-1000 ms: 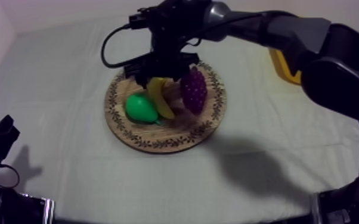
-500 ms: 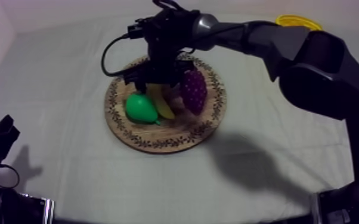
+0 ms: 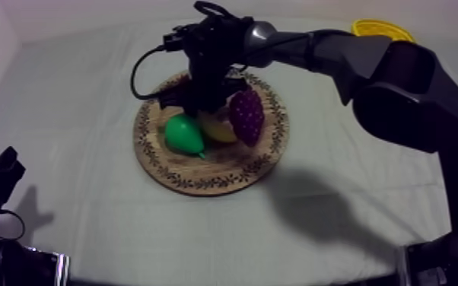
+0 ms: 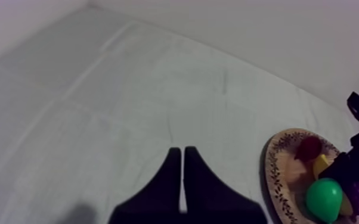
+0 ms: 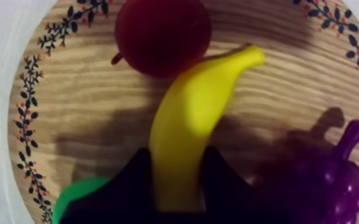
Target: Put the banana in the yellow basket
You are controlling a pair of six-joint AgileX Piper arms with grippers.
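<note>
The wooden board (image 3: pixel 201 179) sits on the worktop (image 3: pixel 80 99); the yellow basket (image 3: pixel 380 29) at the far right is partly hidden behind my right arm. The right claw (image 5: pixel 179 173) pinches the banana (image 5: pixel 201 95) over the board, one end covered by its fingers; the left claw (image 4: pixel 183 170) is pressed together.

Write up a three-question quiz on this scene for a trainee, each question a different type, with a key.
1. True or false: the banana already lies in the yellow basket.
2. Pick one: the right gripper is shut on A. nothing, B. the banana, C. the yellow basket's rim.
3. Fill the gap: the left gripper is ____ (open or shut) on nothing.

Key: 1 false, it is on the board; 2 B; 3 shut.
</note>
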